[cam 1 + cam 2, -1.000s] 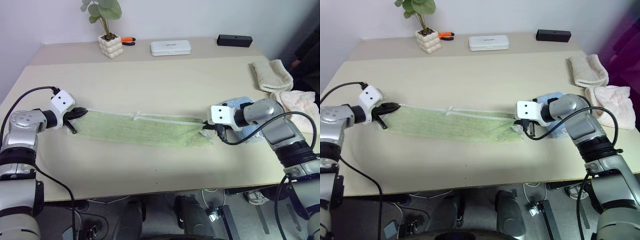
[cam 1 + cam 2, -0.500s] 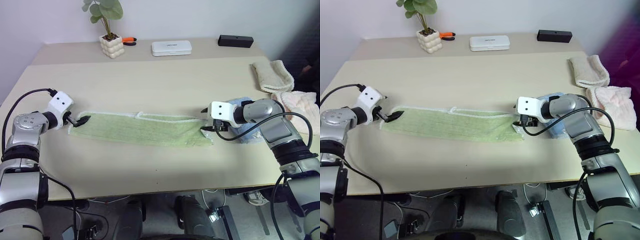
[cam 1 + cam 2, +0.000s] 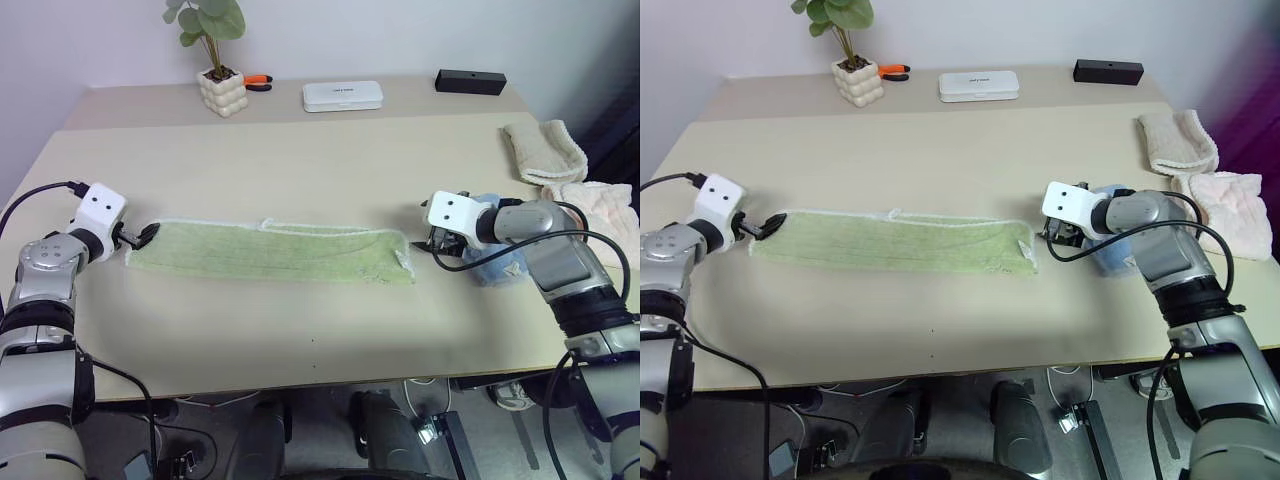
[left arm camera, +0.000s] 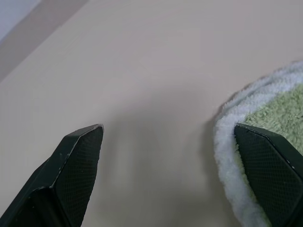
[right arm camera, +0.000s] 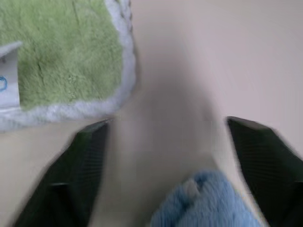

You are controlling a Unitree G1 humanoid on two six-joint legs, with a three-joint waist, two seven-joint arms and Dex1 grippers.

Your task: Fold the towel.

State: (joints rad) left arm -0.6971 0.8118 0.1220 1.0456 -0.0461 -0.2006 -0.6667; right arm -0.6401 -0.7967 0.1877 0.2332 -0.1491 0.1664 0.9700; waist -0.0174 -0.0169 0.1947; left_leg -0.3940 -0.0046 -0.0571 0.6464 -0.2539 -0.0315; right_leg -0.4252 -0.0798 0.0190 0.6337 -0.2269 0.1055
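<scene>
- Towel [image 3: 270, 250] is lying flat on the counter [image 3: 300, 160] as a long strip between my two arms.
- I'm holding the left gripper [image 4: 173, 142] at its left end, fingers spread, one tip over the white edge.
- I'm keeping the right gripper [image 5: 180, 137] just off the right end, fingers spread, holding nothing.
- I'm judging the next fold end-to-end: pinching both corners of one end squarely, avoiding the blue towel [image 5: 203, 201].

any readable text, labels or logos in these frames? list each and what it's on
None legible.
Towel tag: a small blue mark, too blurred to read.
White case at the table's far edge: a faint mark on the lid, too small to read.
</scene>
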